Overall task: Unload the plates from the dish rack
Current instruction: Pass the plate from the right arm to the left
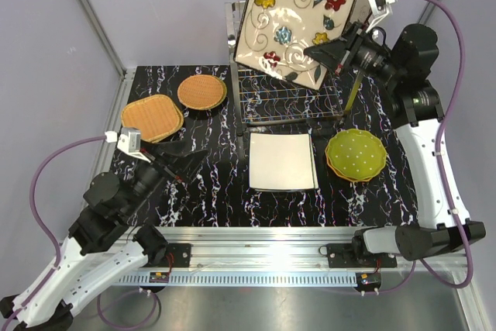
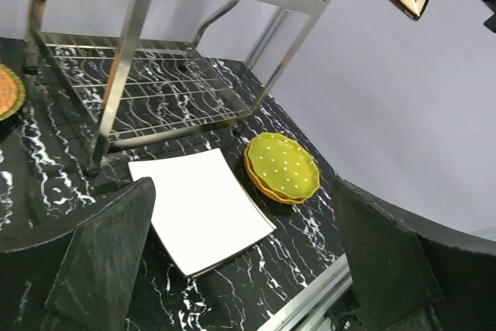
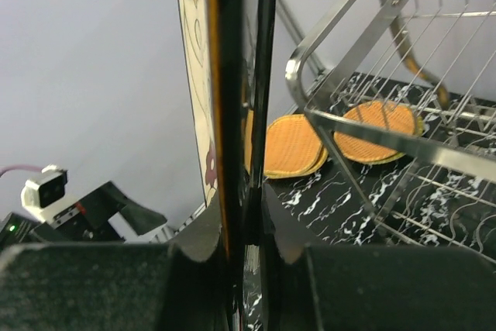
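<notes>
Gleaming cream square plate [image 1: 294, 25] with painted flowers

Rack [image 1: 287, 100] shiny metal wire; flowered plate [image 1: 291, 25] glossy.

Left arm [image 1: 101, 230] is raised well above the table's [image 1: 225, 199] near-left corner. My left gripper [image 1: 180, 164] points inward, jaws spread wide, holding nothing. Right arm [image 1: 430, 153] stands tall by the right edge, wrist bent leftward. My right gripper [image 1: 329, 56] is pinched on the rim of the flower-patterned plate [image 1: 291, 25], which is held aloft.
</notes>
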You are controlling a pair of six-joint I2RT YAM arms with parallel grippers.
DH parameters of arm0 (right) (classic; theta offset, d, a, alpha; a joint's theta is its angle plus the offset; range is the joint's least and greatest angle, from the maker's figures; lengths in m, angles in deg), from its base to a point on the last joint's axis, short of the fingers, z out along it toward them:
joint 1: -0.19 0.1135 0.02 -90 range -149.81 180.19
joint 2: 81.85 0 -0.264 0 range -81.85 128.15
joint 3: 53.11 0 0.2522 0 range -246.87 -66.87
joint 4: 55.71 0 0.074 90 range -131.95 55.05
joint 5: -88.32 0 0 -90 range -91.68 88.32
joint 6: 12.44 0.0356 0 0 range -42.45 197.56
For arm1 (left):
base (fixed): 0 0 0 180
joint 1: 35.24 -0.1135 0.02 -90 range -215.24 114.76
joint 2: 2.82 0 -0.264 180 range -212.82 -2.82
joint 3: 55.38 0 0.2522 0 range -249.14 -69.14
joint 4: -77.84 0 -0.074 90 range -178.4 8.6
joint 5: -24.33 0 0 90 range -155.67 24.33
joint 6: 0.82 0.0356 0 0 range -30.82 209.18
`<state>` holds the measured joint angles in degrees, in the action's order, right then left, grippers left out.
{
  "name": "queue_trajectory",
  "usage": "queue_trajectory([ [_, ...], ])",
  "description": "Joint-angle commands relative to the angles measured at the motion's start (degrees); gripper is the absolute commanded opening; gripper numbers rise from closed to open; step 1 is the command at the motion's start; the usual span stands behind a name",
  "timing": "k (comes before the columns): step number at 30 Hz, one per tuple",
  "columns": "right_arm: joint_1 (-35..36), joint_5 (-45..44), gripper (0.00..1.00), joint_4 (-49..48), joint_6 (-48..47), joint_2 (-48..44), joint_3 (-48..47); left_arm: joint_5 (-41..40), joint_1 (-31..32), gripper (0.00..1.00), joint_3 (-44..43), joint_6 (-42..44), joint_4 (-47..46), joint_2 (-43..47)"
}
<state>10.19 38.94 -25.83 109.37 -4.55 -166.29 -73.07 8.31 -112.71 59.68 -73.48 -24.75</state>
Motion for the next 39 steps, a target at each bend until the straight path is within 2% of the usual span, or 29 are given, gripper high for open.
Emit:
queue_trajectory([
  [1,0.11,5.69,0.00,-14.54,2.90,-6.63,1.84,4.40,-0.22,0.99,-2.30,0.05,-5.33,-2.67],
  [7,0.11,10.87,0.00,-17.42,4.74,-10.94,9.57,10.47,-0.13,0.99,-4.06,-1.09,-8.58,-6.10],
  [17,0.11,19.14,0.00,-20.16,4.40,-16.12,21.71,18.54,-1.97,0.99,-1.87,-6.79,-14.30,-8.82],
  [20,0.11,21.68,0.00,-20.95,3.61,-17.44,24.61,24.06,-4.87,0.99,-0.82,-10.65,-18.33,-10.23],
  [21,0.02,22.82,0.00,-20.95,3.17,-17.88,25.23,26.10,-6.10,0.99,-0.29,-12.24,-22.35,-11.19],
  [25,0.19,26.35,0.00,-20.95,1.50,-18.50,28.04,39.44,-16.44,0.95,4.62,-25.83,-35.02,-14.79],
  [27,0.28,27.66,0.00,-20.95,1.41,-18.50,29.36,42.80,-19.97,0.93,5.77,-29.46,-41.60,-17.51],
  [39,5.82,27.06,0.00,-17.44,-4.74,-17.36,33.94,50.11,-20.52,0.82,2.18,-32.20,-46.73,-27.46],
])
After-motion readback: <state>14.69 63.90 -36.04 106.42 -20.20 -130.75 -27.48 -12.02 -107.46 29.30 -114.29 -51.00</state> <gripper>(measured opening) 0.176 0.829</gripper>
